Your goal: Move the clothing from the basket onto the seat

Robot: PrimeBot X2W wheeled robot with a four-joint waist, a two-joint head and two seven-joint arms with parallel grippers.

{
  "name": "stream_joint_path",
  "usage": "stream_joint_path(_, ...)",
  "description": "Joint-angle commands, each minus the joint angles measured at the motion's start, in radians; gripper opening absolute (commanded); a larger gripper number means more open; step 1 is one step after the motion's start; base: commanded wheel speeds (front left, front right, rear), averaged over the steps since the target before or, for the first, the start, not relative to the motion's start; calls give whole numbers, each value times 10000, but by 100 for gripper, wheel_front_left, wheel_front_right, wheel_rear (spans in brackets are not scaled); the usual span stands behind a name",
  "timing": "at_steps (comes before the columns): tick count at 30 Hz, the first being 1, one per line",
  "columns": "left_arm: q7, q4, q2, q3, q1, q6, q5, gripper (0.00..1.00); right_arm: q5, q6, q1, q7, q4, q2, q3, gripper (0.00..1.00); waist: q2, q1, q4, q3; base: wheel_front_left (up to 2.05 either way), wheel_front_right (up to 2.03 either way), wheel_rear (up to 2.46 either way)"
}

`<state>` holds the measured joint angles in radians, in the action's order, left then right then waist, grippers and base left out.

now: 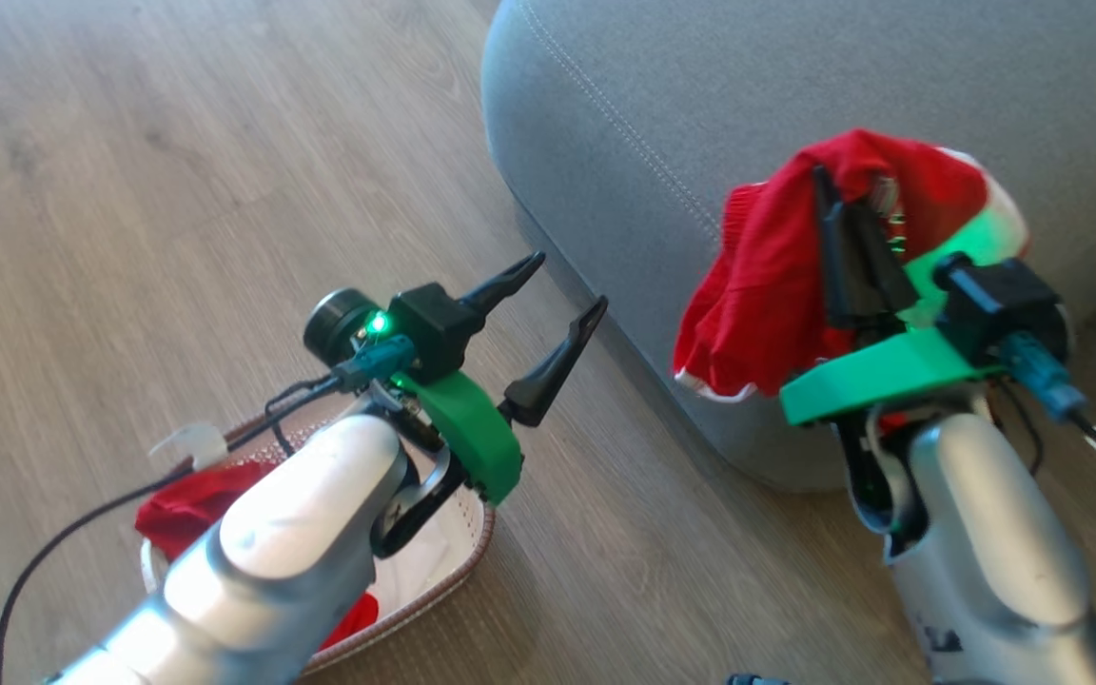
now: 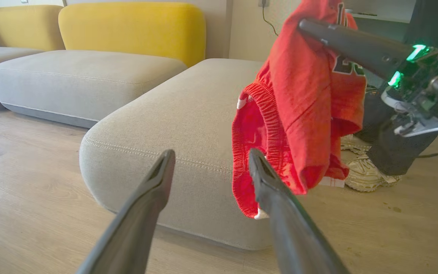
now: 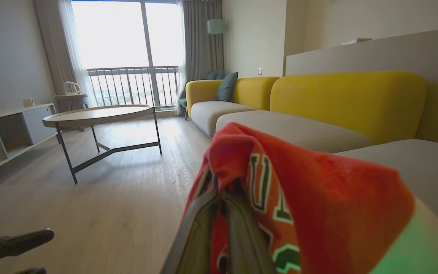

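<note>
While the soft, light red fabric garment is clenched at a fold by the right gripper beside the grey upholstered seat, the left gripper is held agape, empty.

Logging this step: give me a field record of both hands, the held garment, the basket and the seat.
left hand: open, empty, above the floor
right hand: shut on red garment
red garment: hangs at the seat's edge, not laid on it
basket: on the floor, red clothing inside
seat: grey stitched cushion, beyond the basket
</note>
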<state>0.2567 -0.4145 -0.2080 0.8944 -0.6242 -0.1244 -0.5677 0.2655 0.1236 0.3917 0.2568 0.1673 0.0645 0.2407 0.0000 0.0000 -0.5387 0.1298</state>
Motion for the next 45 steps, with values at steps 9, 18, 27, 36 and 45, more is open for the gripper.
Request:
stream_joint_path(9,51,369,-281,10,-853,-63,-263,100,-347,71,-130,49,-1208,-143,-751,0,0,0,-132,541,0,0,0)
stream_joint_path(18,51,950,-834,179,-896,-63,-143,100,-1054,71,1225,49,-1111,-88,-1880,0,0,0,-138,1527,0,0,0)
stream_joint_path(27,51,1761,-1459,378,-1476,-63,145,100,-1593,71,3118,49,-698,542,-2980,0,0,0,226,3078,0,0,0)
stream_joint_path(36,51,2181,-1767,722,-2233,-63,141,100,-2339,71,5031,49,205,1557,-4743,0,0,0,830,4284,0,0,0)
stream_joint_path(45,51,2370,-2049,983,-2735,-63,98,100,-3391,71,7077,-10,2254,2877,-6576,0,0,0,1485,5462,0,0,0)
